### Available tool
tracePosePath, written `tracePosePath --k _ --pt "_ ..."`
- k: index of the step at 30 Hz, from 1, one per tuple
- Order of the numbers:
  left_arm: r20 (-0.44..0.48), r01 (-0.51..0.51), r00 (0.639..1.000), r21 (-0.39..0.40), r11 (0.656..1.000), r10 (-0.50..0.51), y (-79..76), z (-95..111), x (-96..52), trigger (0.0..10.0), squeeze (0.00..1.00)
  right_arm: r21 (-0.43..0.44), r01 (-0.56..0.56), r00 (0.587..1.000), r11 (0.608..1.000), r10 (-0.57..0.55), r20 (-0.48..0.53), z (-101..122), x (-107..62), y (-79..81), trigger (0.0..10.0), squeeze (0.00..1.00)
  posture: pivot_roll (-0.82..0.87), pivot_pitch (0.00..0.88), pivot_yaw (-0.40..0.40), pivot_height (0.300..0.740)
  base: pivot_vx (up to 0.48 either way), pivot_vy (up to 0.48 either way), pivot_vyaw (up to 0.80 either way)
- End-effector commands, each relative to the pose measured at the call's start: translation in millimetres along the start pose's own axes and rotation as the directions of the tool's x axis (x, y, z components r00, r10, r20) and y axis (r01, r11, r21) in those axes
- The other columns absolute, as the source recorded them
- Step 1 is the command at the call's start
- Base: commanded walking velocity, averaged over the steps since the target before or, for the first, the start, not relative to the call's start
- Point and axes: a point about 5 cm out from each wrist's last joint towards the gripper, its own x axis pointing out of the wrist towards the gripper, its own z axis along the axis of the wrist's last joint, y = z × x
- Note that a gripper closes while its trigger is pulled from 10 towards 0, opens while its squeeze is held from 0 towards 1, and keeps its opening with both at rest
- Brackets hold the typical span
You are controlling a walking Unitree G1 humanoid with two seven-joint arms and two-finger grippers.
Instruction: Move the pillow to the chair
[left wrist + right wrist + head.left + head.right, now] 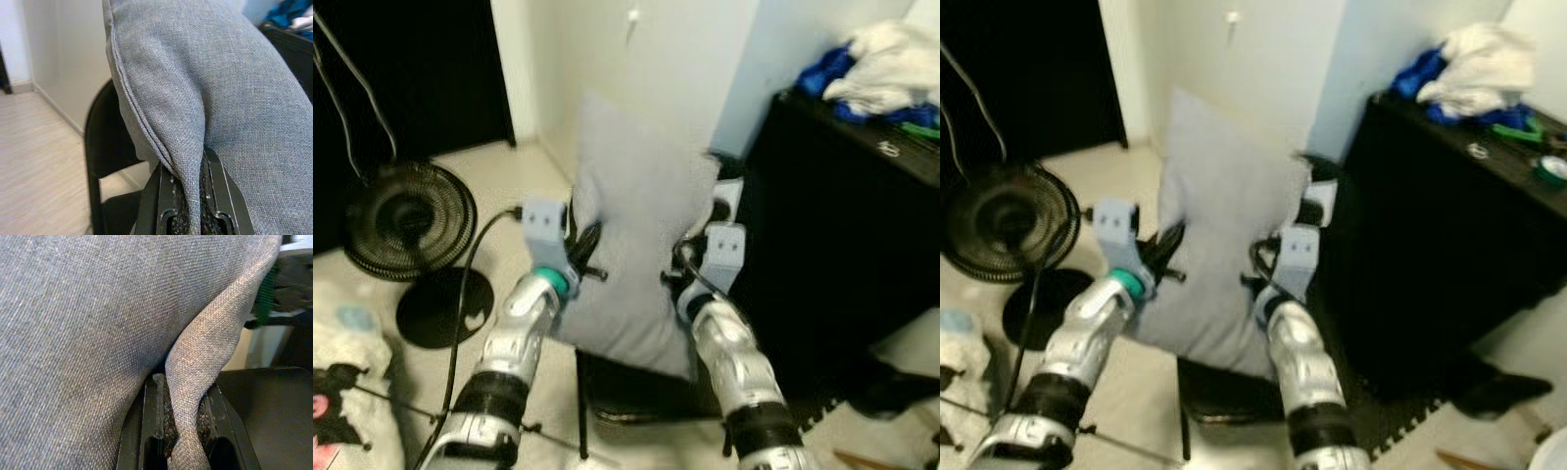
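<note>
Now, pillow: I am holding it upright between my two grippers, above the chair, its lower edge hanging just over the black seat.
Left gripper: I am pinching the pillow's left seam; the left wrist view is showing a fold of grey cloth squeezed between my fingers.
Right gripper: I am clamping the right edge; the right wrist view is showing a twisted flap of cloth caught between the black pads.
Chair: its curved black back is showing behind the pillow in the left wrist view, while the eye views are giving me the seat below.
Around: a fan is standing on the floor to my left, a black cabinet with heaped clothes to my right.
</note>
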Motion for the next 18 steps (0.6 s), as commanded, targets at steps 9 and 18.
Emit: tracePosePath --k 9,18 --pt "0.001 0.092 0.996 0.062 0.994 -0.092 -16.4 -0.5 3.0 10.0 0.0 -0.014 -0.057 0.998 0.998 0.057 -0.006 0.4 2.5 14.8 10.0 0.0 -0.06 0.0 0.038 0.74 0.0 -0.03 0.0" --pt "-0.008 0.099 0.995 0.055 0.994 -0.099 -19.3 -4.4 1.9 10.0 0.0 -0.016 -0.051 0.999 0.999 0.051 -0.018 -3.0 -0.4 13.0 10.0 0.0 -0.06 0.0 0.039 0.74 0.0 -0.297 0.0"
